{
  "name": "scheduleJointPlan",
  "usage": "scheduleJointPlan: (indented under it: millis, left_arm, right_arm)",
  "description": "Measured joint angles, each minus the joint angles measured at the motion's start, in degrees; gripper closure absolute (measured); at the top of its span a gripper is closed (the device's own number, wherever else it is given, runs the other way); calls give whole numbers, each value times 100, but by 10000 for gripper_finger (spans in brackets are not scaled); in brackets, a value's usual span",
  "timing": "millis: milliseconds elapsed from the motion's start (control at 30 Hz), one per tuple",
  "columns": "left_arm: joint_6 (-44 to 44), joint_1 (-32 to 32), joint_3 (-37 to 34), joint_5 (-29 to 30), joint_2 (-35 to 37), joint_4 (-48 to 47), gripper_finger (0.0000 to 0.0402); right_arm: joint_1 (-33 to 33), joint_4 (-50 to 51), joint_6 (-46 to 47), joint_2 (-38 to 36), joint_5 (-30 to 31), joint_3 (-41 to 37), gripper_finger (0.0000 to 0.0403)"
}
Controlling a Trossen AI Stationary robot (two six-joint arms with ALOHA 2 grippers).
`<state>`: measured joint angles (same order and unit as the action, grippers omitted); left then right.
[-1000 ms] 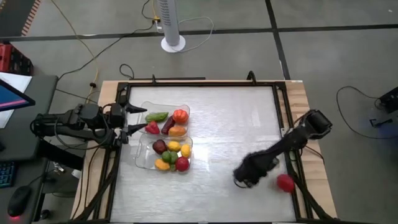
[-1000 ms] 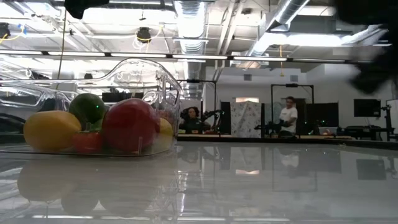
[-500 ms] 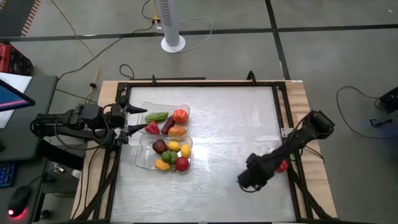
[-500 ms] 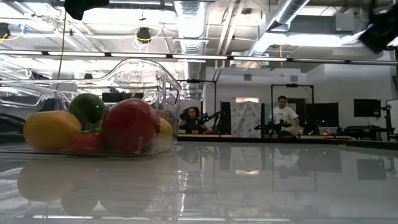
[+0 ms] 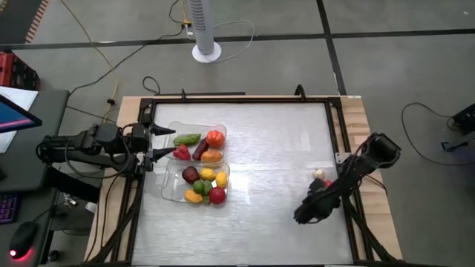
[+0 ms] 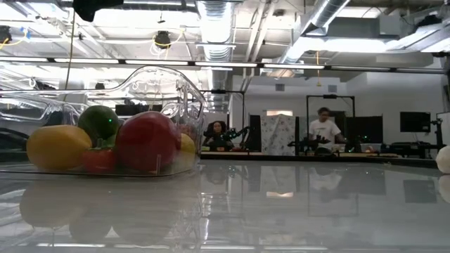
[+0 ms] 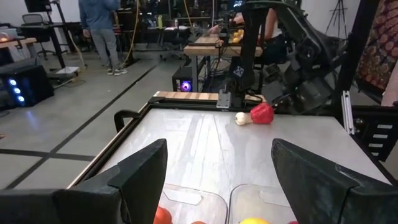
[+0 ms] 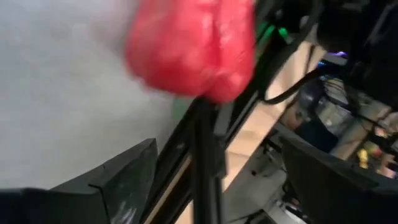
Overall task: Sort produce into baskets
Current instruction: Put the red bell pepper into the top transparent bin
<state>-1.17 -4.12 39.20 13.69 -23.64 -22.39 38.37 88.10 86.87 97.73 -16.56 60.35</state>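
Two clear baskets stand side by side at the table's left, the far one (image 5: 175,127) and the near one (image 5: 166,194). Each holds several produce pieces (image 5: 202,184); the low view shows them close up (image 6: 144,140). A red piece (image 7: 263,113) lies on the table by the right rail with a whitish piece (image 5: 319,174) against it; whether they are one thing or two I cannot tell. My right gripper (image 5: 306,213) hovers open a little nearer than them, and the red piece (image 8: 193,50) lies beyond its fingers (image 8: 112,180). My left gripper (image 5: 165,142) waits open at the baskets' left side.
A black frame rail (image 5: 349,193) runs along the table's right edge, close to the red piece. The table's middle (image 5: 274,163) between the baskets and my right arm is bare. A fan base (image 5: 206,50) stands on the floor beyond the far edge. People stand far off in the room (image 6: 325,130).
My right gripper has risen out of the low view and shifted slightly toward the table's right edge. The red piece, earlier nearer along the right rail, now lies farther along it, toward the far edge. The whitish piece has come into view beside it.
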Motion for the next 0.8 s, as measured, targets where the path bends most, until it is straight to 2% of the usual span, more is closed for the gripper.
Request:
scheduleJointPlan:
  millis: [233, 467, 700, 800]
  left_arm:
    - [44, 0, 0, -2, 0, -16, 127]
    - [22, -2, 0, -10, 1, -34, 127]
    - [13, 0, 0, -11, 1, -37, 127]
    - [13, 0, 0, -10, 0, -35, 127]
  right_arm:
    - [-266, -457, -375, 0, 17, -333, 31]
    - [-354, -1230, -376, 0, 52, -821, 37]
    - [-470, -1266, -487, 0, 709, -981, 37]
    - [-572, -1236, -605, 0, 657, -974, 37]
